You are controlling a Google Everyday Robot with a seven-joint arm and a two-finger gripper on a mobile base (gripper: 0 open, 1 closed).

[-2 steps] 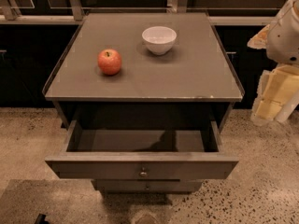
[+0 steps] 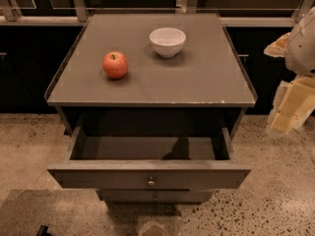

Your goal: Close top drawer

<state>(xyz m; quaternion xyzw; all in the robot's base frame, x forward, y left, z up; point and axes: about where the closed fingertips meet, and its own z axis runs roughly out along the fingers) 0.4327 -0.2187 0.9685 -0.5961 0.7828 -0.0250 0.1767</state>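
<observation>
Standing pulled out just as it did a moment ago, the top drawer point(image 2: 98, 177) juts from the front of the grey cabinet point(image 2: 206, 77), its shallow inside bare and shadowed. Its round metal knob point(image 2: 151, 182) sits at the centre of the flat front panel, in the same spot as before. The apple point(image 2: 115, 65) and the white bowl point(image 2: 168, 42) have not moved on the cabinet top either. The one change is at the right edge. There the pale arm point(image 2: 302, 43) and the gripper point(image 2: 289, 108) below it sit slightly lower and closer to the frame's border than in the earlier frame.

The arm hangs in from the right, beside the cabinet's right flank and clear of it. Its rounded white upper part is level with the cabinet top, and the blocky cream-coloured gripper is angled down towards the speckled floor point(image 2: 275, 191). The gripper is well apart from the drawer and touches nothing. I cannot tell whether it is wide or narrow.

Counted: one apple, one bowl, one open drawer, one lower drawer front point(image 2: 123, 195) beneath it with its own small knob point(image 2: 155, 196), and one arm.
</observation>
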